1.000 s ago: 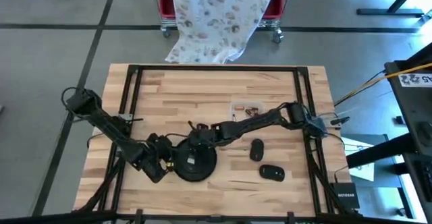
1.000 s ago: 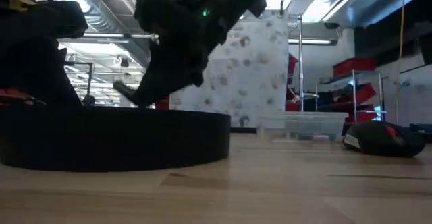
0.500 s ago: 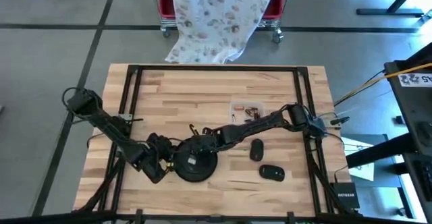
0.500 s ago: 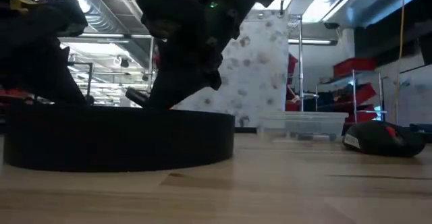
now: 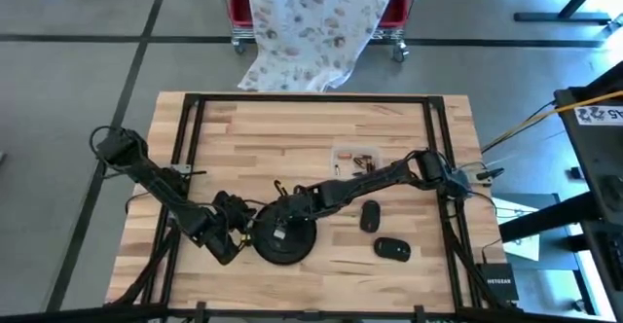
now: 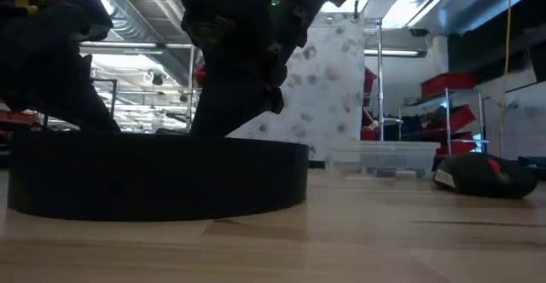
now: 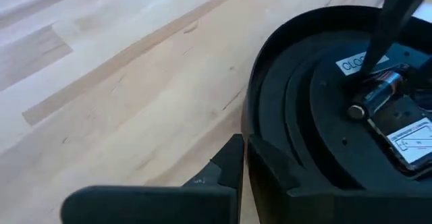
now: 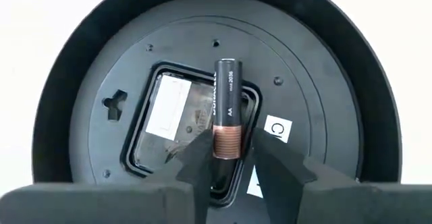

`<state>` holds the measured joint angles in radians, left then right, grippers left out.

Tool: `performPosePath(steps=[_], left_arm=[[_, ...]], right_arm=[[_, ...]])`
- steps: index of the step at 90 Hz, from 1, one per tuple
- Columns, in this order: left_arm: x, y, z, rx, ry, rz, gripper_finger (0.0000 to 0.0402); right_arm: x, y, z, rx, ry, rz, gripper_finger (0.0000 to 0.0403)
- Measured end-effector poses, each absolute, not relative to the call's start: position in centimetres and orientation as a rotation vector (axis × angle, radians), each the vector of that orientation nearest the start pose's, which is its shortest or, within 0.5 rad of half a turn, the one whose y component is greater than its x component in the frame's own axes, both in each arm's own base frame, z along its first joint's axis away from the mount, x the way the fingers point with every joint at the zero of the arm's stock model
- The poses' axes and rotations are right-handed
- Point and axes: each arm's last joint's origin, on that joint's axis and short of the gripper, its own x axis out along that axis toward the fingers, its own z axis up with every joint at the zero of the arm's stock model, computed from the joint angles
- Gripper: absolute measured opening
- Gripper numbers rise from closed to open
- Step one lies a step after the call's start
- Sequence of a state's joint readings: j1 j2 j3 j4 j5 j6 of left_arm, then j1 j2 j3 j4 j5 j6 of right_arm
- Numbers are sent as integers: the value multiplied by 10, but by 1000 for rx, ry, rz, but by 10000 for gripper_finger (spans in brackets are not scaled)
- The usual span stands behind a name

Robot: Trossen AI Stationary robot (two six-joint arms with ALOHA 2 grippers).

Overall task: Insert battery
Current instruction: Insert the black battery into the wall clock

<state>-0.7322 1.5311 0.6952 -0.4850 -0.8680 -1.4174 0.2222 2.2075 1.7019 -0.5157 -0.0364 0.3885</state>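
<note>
The right gripper (image 8: 226, 166) is poised over the back of the round black clock (image 5: 283, 233), its fingers pinched on an AA battery (image 8: 225, 116) by the copper end, the black end jutting out ahead of the fingertips. Directly beyond the battery lies the recessed movement housing (image 8: 177, 126) with its white label, so the cell is over the slot, not yet seated as far as I can tell. Over on the other side the left gripper (image 5: 232, 233) is against the clock's rim; one finger (image 7: 223, 170) rests at the rim's edge, apparently bracing it, though whether it's clamped I can't tell. To do this well, I'd say line the battery's length up with the bay, lower it flat, press against the spring contact first, and keep the clock pinned so it won't skate on the wooden table (image 5: 243, 138).
</note>
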Motion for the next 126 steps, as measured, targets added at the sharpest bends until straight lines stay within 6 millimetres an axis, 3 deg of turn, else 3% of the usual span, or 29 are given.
performPosePath(steps=[26,51,77,102,126], left_arm=[[193,-144,142,-367,600,663,3],[193,-144,142,-371,597,661,3],[193,-144,143,-371,597,661,3],[193,-144,143,-371,598,662,3],[193,-144,142,-367,599,663,3]], right_arm=[[463,120,181,123,902,62,62],[479,114,174,39,776,67,10],[480,90,157,89,886,89,1],[471,103,156,33,955,95,0],[462,120,181,-20,905,94,0]])
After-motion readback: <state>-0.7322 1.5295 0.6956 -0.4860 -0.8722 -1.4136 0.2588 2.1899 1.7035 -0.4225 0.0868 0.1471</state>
